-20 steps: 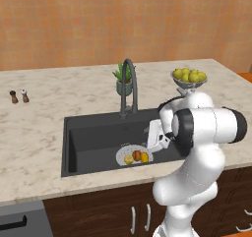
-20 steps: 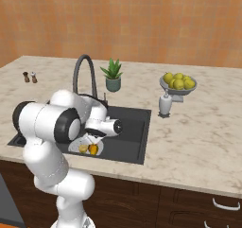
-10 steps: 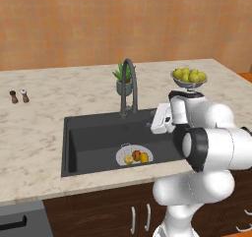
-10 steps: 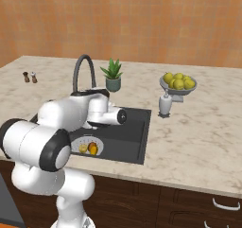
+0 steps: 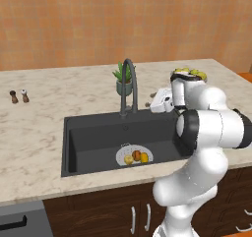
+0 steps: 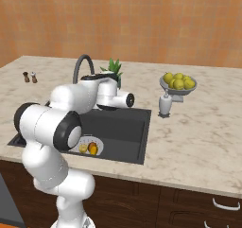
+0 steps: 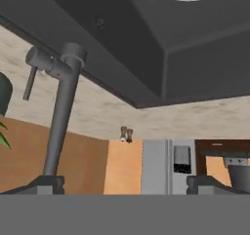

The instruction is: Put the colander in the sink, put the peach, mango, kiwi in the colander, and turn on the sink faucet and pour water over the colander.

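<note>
At the far left of the counter [image 5: 34, 128], 2 small shakers [image 5: 19, 96] are seen standing side by side, well apart from everything else. The dark sink [image 5: 88, 137] is sunk into the counter, and the pale colander [image 5: 123, 155] lies flat on its floor near the middle of its length, with 3 fruits [image 5: 136, 157] resting in it: a yellow-green one, a brownish one and an orange one, all touching or nearly so. The colander and fruit steps are judged done; the water is judged to be what is left.

Behind the sink's rear rim the sink faucet [image 5: 129, 86] rises, its spout arched forward over the basin, with a potted plant [image 5: 122, 79] just behind it. The pincer [image 7: 125, 180] is held just right of the faucet, at about the height of its base, with its fingers spread wide and nothing between them.

In the hand view the faucet stem [image 7: 58, 127] and its thin side lever [image 7: 31, 83] lie off to 1 side of the line between the fingertips, not on it. The coming move is judged to turn on that offset: the lever lies leftward of the pincer, its long axis roughly parallel to the stem.

At the far right a glass bowl of yellow fruit [image 6: 177, 83] stands on the counter, with a small white dispenser [image 6: 164, 104] just before it.
</note>
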Available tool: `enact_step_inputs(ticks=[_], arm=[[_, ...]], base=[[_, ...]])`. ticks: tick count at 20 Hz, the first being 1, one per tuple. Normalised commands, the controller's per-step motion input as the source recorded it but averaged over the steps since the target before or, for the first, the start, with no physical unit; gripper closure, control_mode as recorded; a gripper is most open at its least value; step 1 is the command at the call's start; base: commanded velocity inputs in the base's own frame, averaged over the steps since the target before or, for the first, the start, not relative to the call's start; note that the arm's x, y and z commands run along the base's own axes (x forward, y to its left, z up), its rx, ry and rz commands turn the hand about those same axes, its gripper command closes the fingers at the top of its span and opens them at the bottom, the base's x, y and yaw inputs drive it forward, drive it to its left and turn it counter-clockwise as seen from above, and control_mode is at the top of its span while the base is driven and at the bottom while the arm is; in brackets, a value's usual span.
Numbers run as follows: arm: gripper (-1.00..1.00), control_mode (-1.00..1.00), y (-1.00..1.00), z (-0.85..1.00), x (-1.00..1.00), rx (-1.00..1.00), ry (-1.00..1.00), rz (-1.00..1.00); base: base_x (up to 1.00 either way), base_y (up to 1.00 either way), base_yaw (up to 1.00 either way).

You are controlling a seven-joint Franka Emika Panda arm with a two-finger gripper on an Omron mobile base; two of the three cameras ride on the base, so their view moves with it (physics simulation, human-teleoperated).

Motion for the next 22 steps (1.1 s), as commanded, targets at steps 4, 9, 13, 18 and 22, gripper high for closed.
enact_step_inputs(ticks=[4,9,13,18,22], arm=[[-1.0,-1.0,0.02,-0.15,0.59,0.17,-0.05,0.0],[-1.0,-1.0,0.2,-0.18,0.53,0.12,-0.09,0.0],[-1.0,-1.0,0.24,-0.28,0.6,0.0,-0.01,0.0],[-1.0,-1.0,0.0,-0.12,0.63,0.04,0.0,0.0],[-1.0,-1.0,-0.02,-0.15,0.54,0.05,0.0,0.0]], base=[[0.0,0.0,0.0],[0.0,0.0,0.0],[0.0,0.0,0.0],[0.0,0.0,0.0],[0.0,0.0,0.0]])
